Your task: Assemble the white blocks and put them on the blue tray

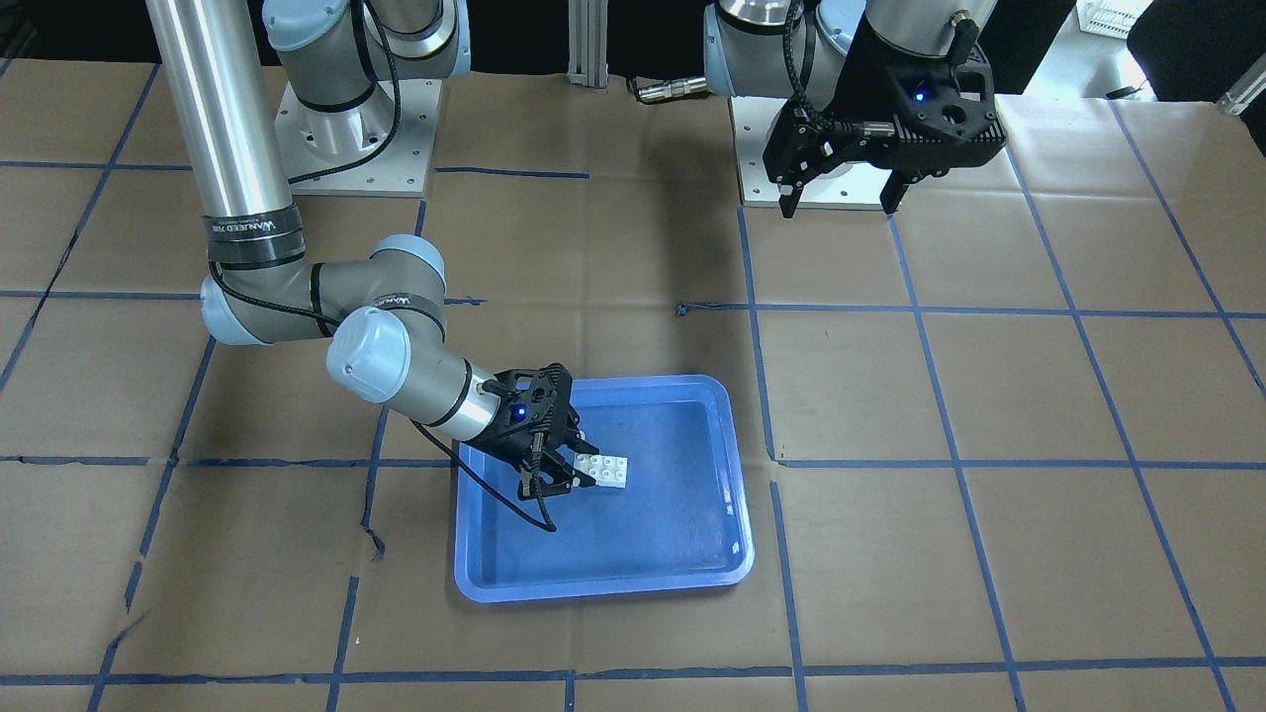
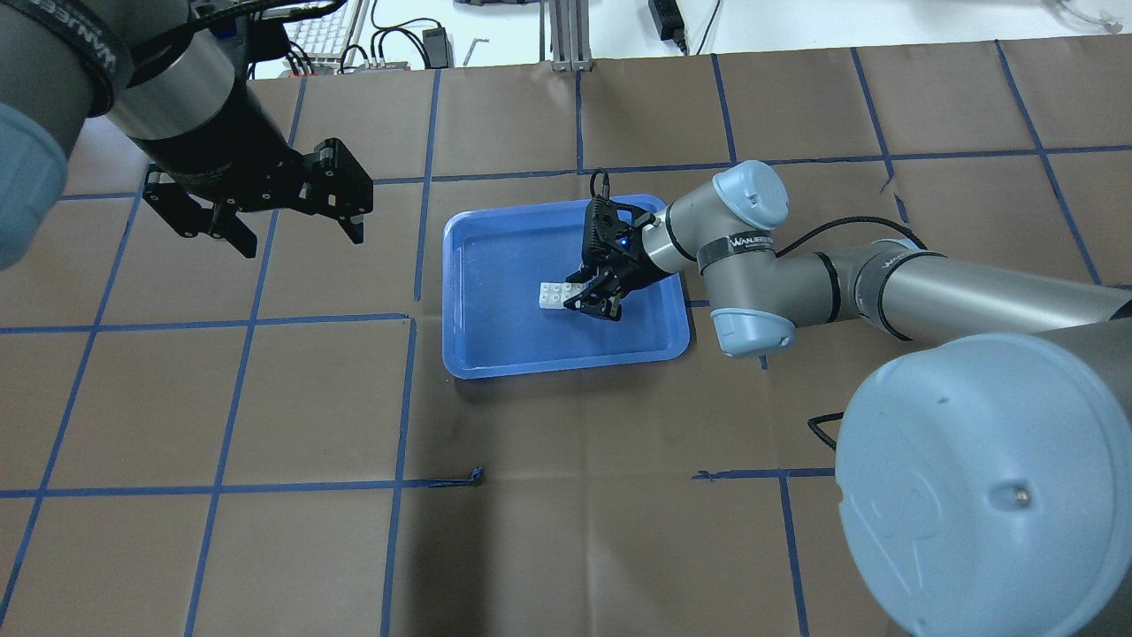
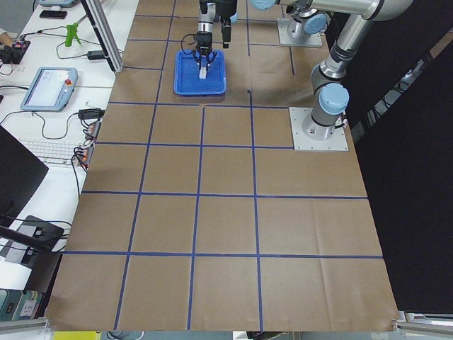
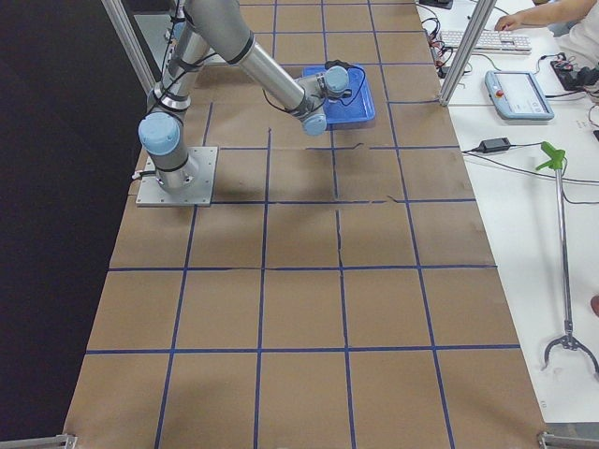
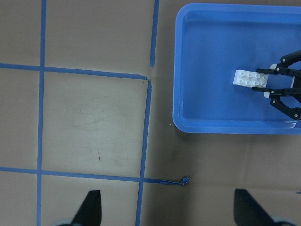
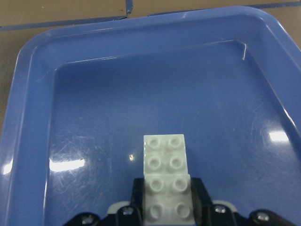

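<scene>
The two white blocks (image 1: 605, 472) are joined one partly on top of the other into one short bar that lies low in the middle of the blue tray (image 1: 643, 578). My right gripper (image 1: 572, 465) is shut on the bar's near end. In the right wrist view the pads (image 6: 136, 200) press both sides of the blocks (image 6: 164, 157) over the tray floor (image 6: 117, 94). The overhead view shows the blocks (image 2: 554, 295), the right gripper (image 2: 577, 295) and the tray (image 2: 566, 364). My left gripper (image 1: 841, 193) hangs open and empty, high and away from the tray; it also shows overhead (image 2: 292, 226).
Brown paper with a blue tape grid (image 2: 407, 318) covers the table. The arm base plates (image 1: 356, 138) stand at the robot's side. A keyboard and a tablet (image 3: 49, 88) lie on the white side bench beyond the paper.
</scene>
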